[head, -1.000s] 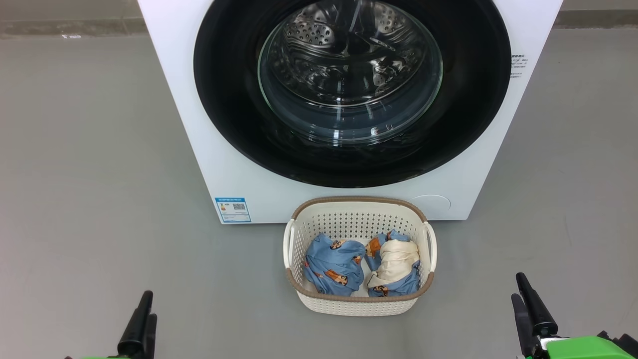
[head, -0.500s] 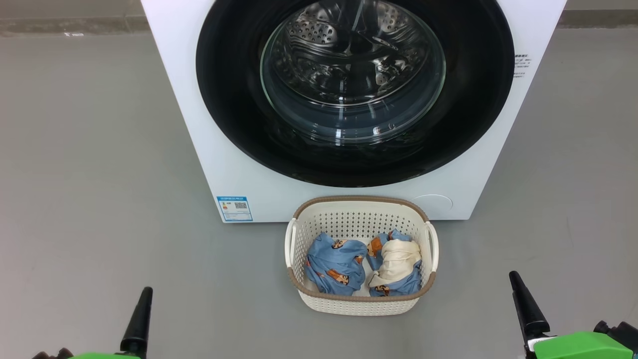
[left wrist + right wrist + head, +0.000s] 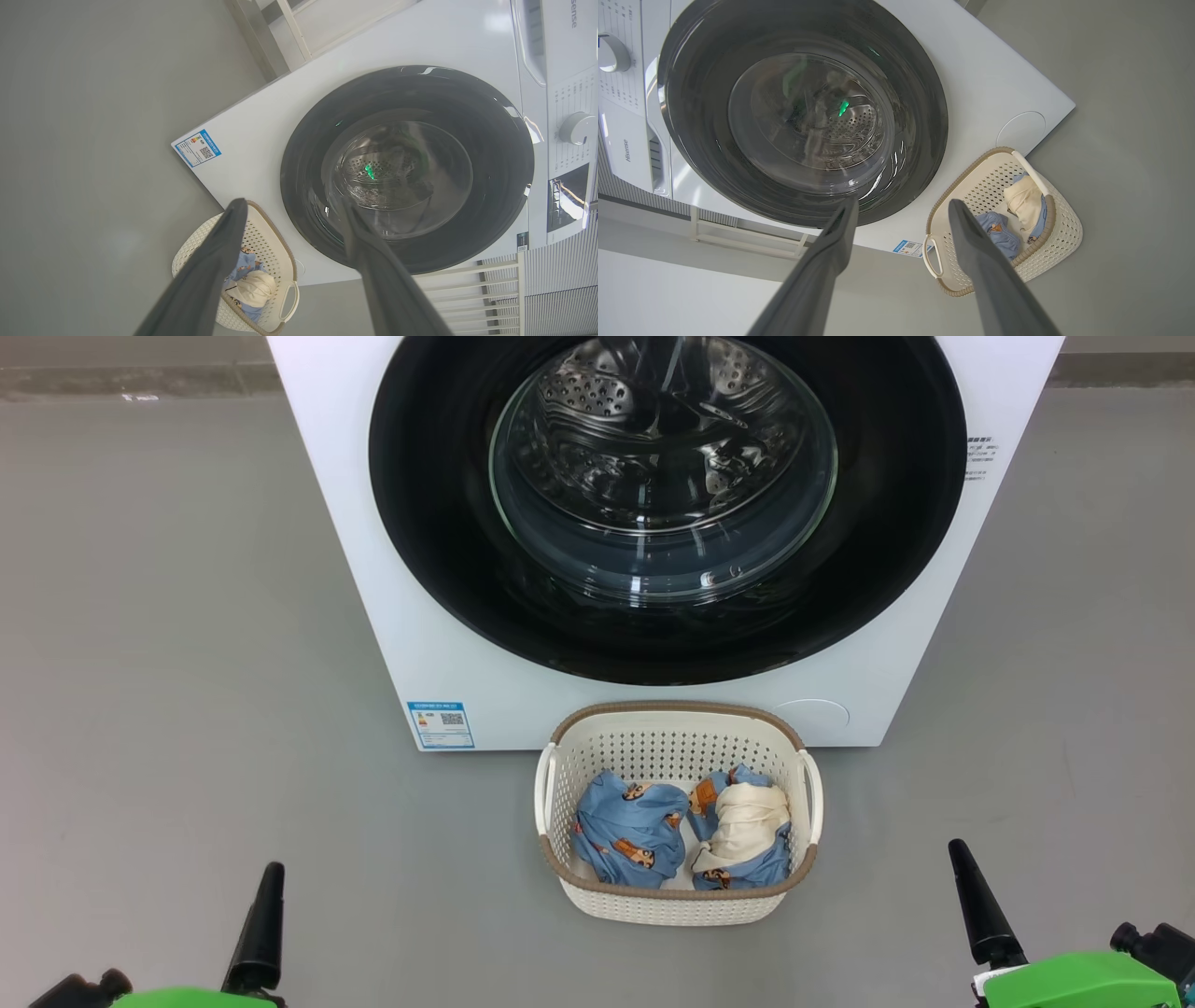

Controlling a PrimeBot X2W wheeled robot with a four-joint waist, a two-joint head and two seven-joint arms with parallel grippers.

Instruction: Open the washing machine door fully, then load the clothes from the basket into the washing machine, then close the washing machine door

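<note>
Head view: washing machine door point(image 3: 667, 504) is sitting shut, basket point(image 3: 672, 709) of clothes point(image 3: 625, 835) standing just nearer. Left wrist view: left gripper point(image 3: 293, 205) is hanging wide, empty. Right wrist view: right gripper point(image 3: 902, 202) likewise; reaching low may be risking toppling the basket.

Smooth grey floor point(image 3: 149, 644), with a white slatted rack point(image 3: 520, 294) beside ribbed wall panelling point(image 3: 560, 280).

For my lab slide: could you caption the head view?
Front-loading washing machine, its round door shut, with a basket of blue and cream clothes on the floor before it.
</note>
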